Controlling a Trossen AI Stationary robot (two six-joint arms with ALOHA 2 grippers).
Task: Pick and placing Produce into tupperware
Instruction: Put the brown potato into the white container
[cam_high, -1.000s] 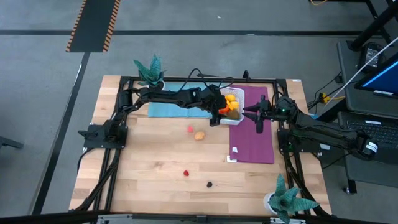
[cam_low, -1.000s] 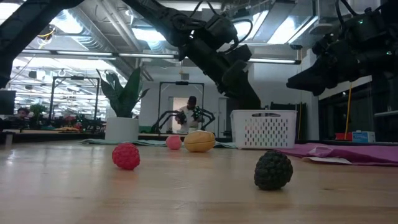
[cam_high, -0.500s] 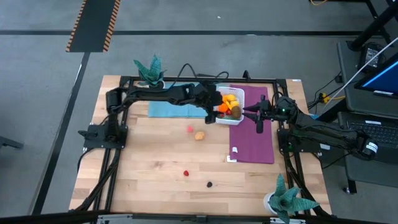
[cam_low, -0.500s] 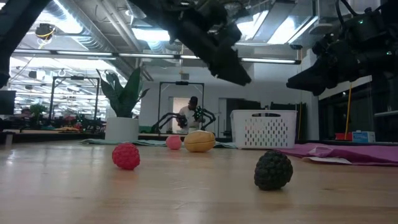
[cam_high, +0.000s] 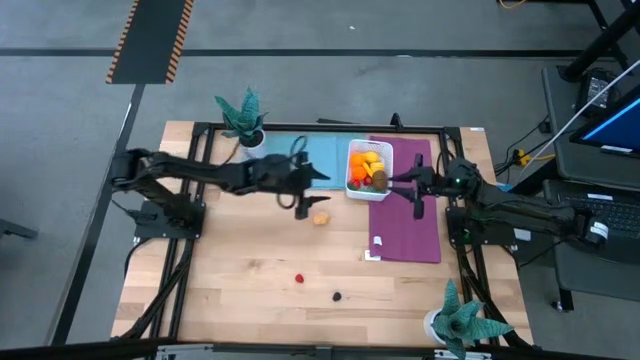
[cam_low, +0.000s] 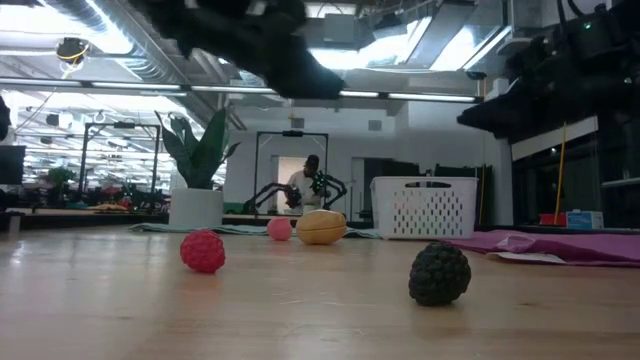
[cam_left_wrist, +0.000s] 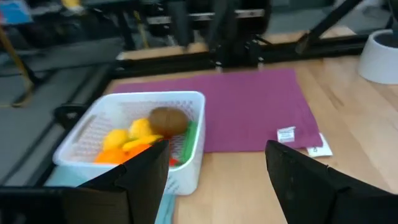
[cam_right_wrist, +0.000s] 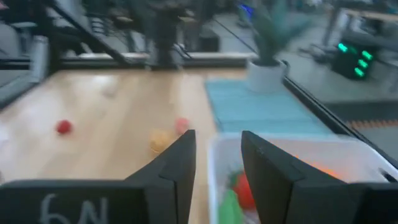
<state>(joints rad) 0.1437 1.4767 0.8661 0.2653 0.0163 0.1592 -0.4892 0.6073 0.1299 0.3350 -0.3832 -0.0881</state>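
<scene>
Resting on the wooden table (cam_high: 240, 270), a purple mat (cam_high: 410, 215) sits beneath both spread claws.

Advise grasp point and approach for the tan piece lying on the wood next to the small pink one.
Take the tan piece across its short middle, coming straight down. It lies flat and oval on the table, and the pink piece sits close but apart, so turn the fingers away from it. The open left gripper is nearest.
</scene>
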